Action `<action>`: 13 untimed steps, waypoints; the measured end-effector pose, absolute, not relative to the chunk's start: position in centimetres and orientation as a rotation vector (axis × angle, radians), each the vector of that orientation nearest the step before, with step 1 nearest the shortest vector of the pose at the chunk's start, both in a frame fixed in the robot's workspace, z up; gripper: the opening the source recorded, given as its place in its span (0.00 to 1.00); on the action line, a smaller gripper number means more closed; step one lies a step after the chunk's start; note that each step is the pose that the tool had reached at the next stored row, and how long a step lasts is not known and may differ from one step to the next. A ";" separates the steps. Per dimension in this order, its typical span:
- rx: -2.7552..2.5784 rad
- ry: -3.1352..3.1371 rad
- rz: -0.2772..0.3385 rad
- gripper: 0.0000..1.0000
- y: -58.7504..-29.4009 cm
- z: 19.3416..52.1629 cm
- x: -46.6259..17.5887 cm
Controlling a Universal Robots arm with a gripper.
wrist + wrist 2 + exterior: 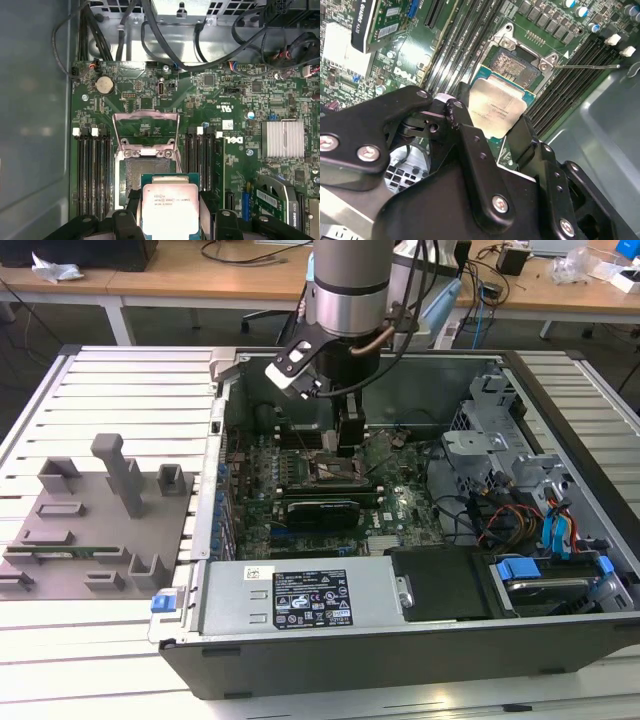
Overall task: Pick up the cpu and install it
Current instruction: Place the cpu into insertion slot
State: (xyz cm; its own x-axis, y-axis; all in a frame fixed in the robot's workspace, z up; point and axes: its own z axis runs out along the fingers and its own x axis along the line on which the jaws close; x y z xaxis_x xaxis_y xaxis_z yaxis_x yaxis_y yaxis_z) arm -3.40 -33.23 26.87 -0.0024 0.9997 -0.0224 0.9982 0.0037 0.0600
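Gripping one cpu [168, 215] by two opposite edges, jaws of the one gripper [169, 202] clenched on it. Just ahead of the jaws, one open socket [145, 172]. Around them, one computer case [400, 610]. Well aside, one grey fixture plate [100, 510]. Underneath, a slatted table [110, 380]; behind, wooden desks [200, 280].

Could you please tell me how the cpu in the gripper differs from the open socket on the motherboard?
The cpu has a pale silvery metal top with print; the socket is a dark, empty recess. The cpu sits between the fingers of the gripper, not seated, whereas the socket is fixed in the motherboard with its metal frame flipped open. Both are roughly square and of similar footprint.
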 end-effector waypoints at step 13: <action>2.176 2.183 0.047 0.54 -32.5 24.8 -3.4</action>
State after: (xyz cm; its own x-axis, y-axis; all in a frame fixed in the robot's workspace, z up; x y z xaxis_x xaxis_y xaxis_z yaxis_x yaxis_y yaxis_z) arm -3.41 -32.50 24.79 -0.0023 0.9998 -0.0201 0.9980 0.0035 0.0631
